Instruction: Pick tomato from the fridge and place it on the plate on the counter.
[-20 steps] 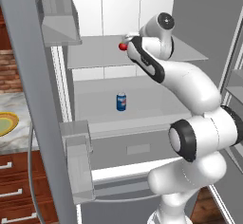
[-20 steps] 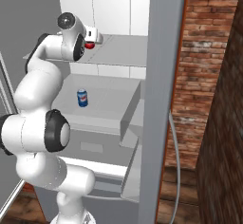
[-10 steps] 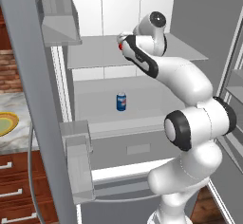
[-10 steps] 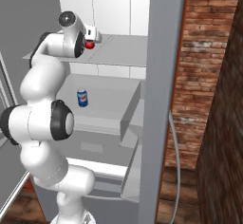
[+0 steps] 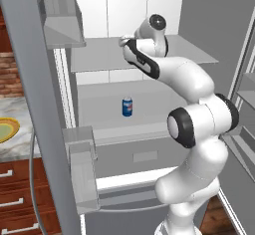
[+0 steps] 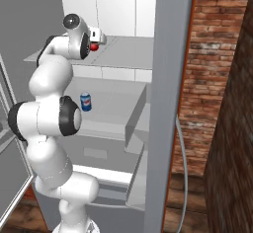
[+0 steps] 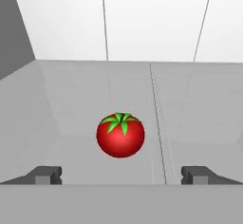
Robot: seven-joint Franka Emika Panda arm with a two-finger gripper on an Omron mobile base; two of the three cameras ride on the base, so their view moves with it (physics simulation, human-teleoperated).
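The claw (image 7: 121, 174) is being held wide open and empty at the upper translucent shelf (image 5: 99, 55) of the fridge (image 6: 170, 79), its dark fingertips (image 7: 45, 174) standing well apart on either side of the tomato (image 7: 120, 135), without touching it. The tomato, round, glossy and red with a green star-shaped stem, is sitting on that smooth grey shelf, with open shelf all round it and the white back wall beyond. A blue soda can (image 5: 127, 106) is standing upright on the shelf below. The yellow-rimmed plate (image 5: 7, 130) is lying on the marbled worktop (image 5: 17, 147) at the far left, beyond the open fridge door.
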